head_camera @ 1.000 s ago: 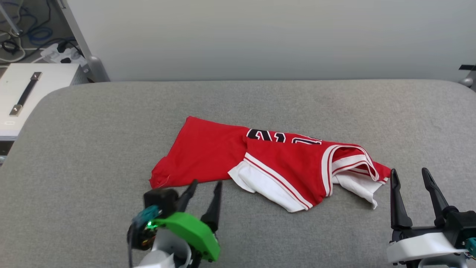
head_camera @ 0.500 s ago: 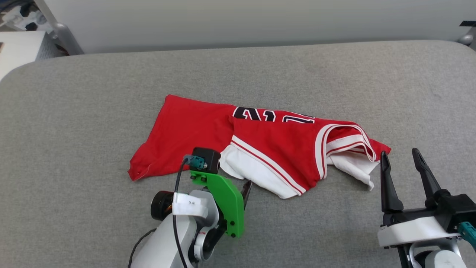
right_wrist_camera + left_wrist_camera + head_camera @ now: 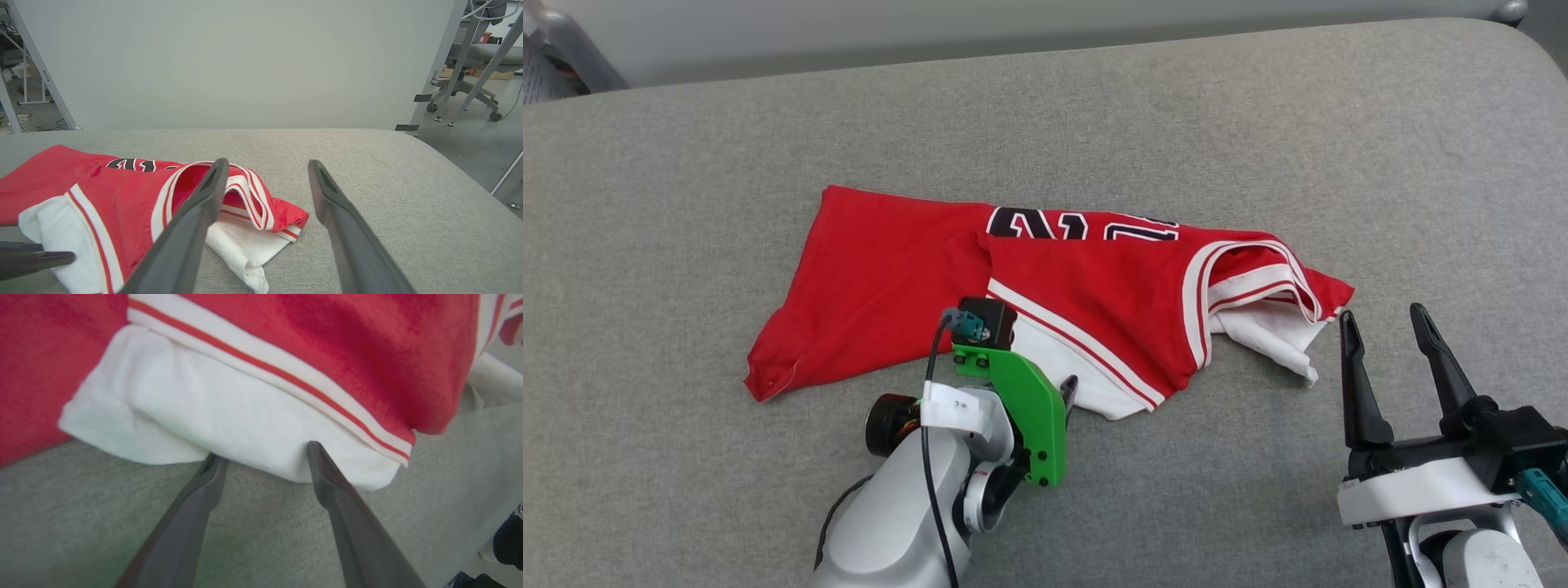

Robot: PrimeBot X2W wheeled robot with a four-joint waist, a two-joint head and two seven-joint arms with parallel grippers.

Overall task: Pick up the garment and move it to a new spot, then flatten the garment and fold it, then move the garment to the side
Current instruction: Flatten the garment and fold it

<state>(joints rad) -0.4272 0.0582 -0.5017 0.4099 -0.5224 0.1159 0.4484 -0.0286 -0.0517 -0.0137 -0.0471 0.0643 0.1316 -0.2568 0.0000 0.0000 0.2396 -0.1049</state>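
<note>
Red jersey-style garment (image 3: 1094, 278) with white short sleeves and a black number print lies rumpled on the grey fabric-covered surface (image 3: 1258, 122) in the head view. The left gripper (image 3: 1066, 392) is right at its near edge, one dark fingertip peeking past the green bracket (image 3: 1029, 408) against the white sleeve (image 3: 1062, 367). Across the way the right gripper (image 3: 1382, 317) stands with its fingers spread wide and nothing between them. The garment's striped neckline end is just ahead and to its left.

Left wrist view now: the left gripper (image 3: 264, 453) has its jaws wide apart, with both tips up at the hem of the white sleeve (image 3: 204, 404) and nothing pinched. The red body and striped trim lie just beyond.

Right wrist view: the right gripper (image 3: 267, 162) is open and empty. The garment (image 3: 122, 192) sits ahead and to the left of it, and the neckline shows behind its left finger. Whether they touch, I cannot tell. At the lower left, a dark finger of the left gripper (image 3: 36, 259) pokes in beside the white sleeve.
</note>
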